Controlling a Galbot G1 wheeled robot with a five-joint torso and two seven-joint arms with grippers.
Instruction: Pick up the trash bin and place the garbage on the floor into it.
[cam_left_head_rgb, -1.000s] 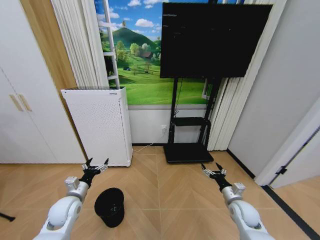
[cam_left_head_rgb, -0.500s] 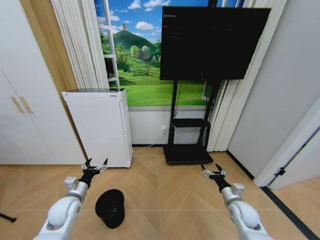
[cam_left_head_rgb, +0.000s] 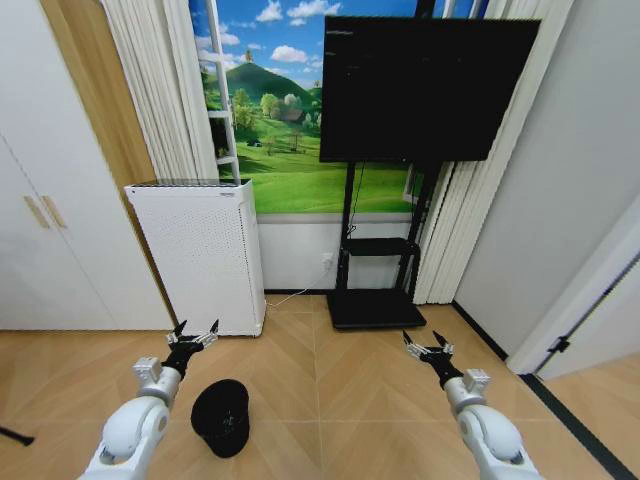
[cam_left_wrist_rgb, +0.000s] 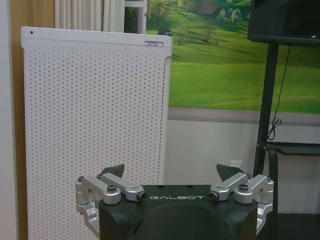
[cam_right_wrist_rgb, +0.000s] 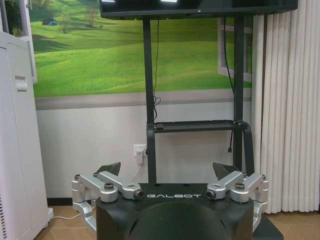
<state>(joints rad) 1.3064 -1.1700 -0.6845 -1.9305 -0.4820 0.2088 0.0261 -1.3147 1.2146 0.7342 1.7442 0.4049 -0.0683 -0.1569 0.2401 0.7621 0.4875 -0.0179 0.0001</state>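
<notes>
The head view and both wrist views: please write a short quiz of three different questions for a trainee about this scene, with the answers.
1. True or false: the trash bin stands on the floor, held by no gripper.
2. Which gripper is nearer the bin? A) left gripper B) right gripper
3. Fill in: the tall white perforated appliance stands behind the ____ gripper.

Key:
1. True; both grippers are open and empty.
2. A; the bin sits just below and right of it in the head view.
3. left; the TV stand is beyond the right one.
</notes>
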